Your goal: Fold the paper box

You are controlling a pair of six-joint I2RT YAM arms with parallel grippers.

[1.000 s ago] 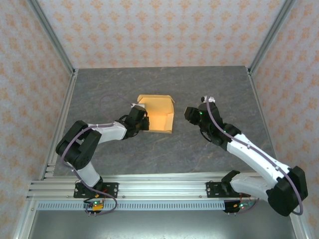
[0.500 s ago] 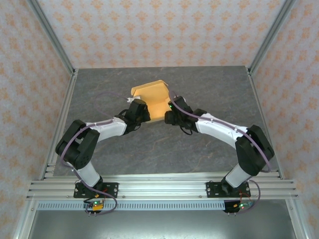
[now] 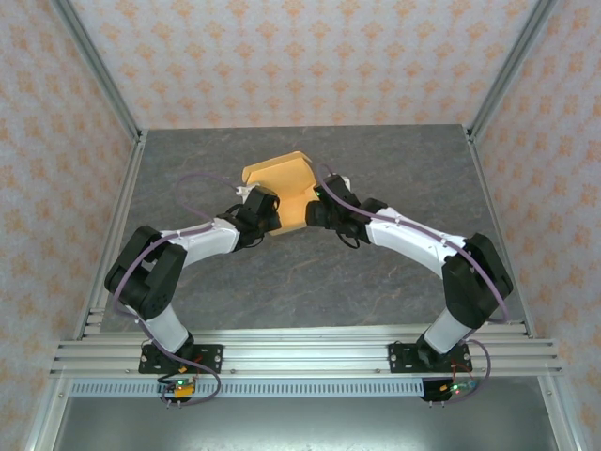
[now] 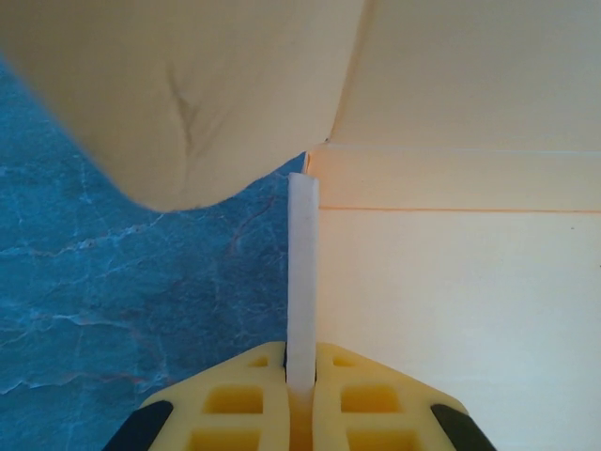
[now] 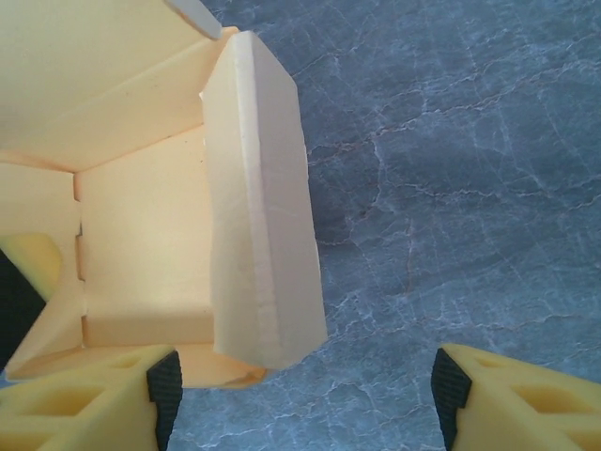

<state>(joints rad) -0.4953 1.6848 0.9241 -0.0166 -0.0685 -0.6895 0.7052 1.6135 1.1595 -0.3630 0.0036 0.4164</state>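
Note:
The tan-orange paper box [image 3: 280,180] stands partly folded at mid-table, its top panel leaning over. My left gripper [image 3: 269,214] is at its near-left corner, shut on a thin upright wall edge [image 4: 302,263] of the box. A rounded flap [image 4: 188,94] hangs above that gripper [image 4: 302,376], and the box floor [image 4: 451,310] lies to its right. My right gripper [image 3: 315,209] is at the box's right side. In the right wrist view that gripper [image 5: 305,395] is open wide, and the tip of a creased side flap [image 5: 263,235] hangs between its fingers, nearer the left one.
Grey marbled tabletop [image 3: 376,282] surrounds the box. Metal frame posts [image 3: 99,75] and patterned walls close in the sides and back. The rail [image 3: 300,357] with both arm bases runs along the near edge.
My right arm swung in from the right to the box's right side and its jaws widened. The box shifted farther back and its top panel folded over. The left gripper kept its hold.

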